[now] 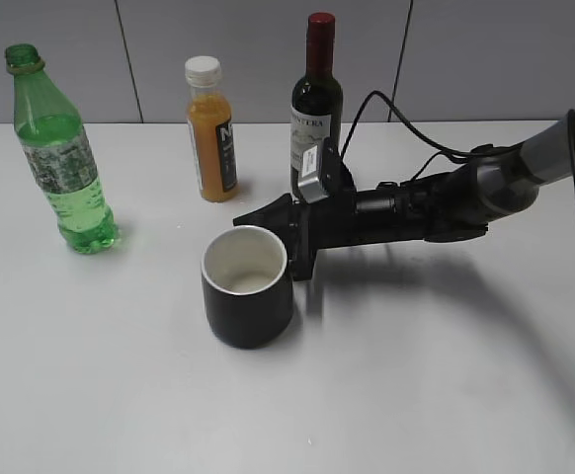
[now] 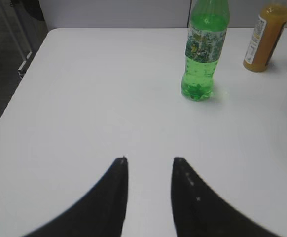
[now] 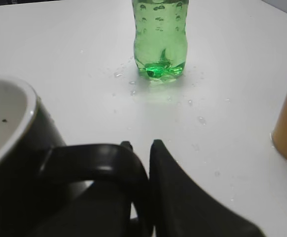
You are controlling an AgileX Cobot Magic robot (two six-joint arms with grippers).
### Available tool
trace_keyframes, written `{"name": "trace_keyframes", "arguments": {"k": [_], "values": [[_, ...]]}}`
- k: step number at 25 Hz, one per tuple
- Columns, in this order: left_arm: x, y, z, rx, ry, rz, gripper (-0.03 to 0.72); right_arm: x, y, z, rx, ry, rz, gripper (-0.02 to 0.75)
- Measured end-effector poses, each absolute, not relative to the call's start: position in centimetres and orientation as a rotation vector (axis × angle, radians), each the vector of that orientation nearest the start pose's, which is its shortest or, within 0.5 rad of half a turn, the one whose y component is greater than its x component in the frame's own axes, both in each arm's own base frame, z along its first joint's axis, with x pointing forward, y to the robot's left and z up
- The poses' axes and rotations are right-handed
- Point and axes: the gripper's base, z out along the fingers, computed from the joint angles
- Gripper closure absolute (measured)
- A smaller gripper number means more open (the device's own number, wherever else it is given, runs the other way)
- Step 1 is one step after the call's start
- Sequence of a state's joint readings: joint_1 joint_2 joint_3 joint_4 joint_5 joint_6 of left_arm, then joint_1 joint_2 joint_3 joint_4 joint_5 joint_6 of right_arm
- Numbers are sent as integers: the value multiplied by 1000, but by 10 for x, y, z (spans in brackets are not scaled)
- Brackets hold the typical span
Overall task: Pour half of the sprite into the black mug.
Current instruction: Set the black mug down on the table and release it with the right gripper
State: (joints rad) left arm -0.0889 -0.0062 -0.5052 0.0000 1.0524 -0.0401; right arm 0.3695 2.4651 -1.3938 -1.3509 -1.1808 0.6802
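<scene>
The sprite [image 1: 65, 168] stands upright and capped at the table's far left, about half full; it also shows in the left wrist view [image 2: 202, 54] and right wrist view [image 3: 161, 39]. The black mug [image 1: 248, 296] with its white inside sits mid-table. My right gripper [image 1: 286, 237] reaches in from the right to the mug's right side. In the right wrist view the mug [image 3: 15, 163] has its loop handle [image 3: 99, 158] between the jaws of my right gripper [image 3: 141, 144], one finger pressed against it. My left gripper [image 2: 149, 159] hangs open and empty over bare table, well short of the sprite.
An orange juice bottle [image 1: 211, 133] and a dark wine bottle [image 1: 316, 99] stand behind the mug, the wine bottle just behind my right arm. Water droplets [image 3: 133, 89] speckle the table around the sprite's base. The table's left edge [image 2: 15, 94] lies left of my left gripper.
</scene>
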Motion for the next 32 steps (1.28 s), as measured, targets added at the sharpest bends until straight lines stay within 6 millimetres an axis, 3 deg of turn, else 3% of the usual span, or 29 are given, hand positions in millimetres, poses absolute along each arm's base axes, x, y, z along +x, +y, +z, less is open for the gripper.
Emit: {"name": "trace_keyframes", "arguments": {"k": [15, 32], "values": [[-6, 1, 279, 49, 2025, -82, 450, 383, 217, 54, -1292, 1450, 1152, 540], [-6, 1, 279, 49, 2025, -82, 450, 402, 158, 50, -1250, 1555, 1115, 508]]}}
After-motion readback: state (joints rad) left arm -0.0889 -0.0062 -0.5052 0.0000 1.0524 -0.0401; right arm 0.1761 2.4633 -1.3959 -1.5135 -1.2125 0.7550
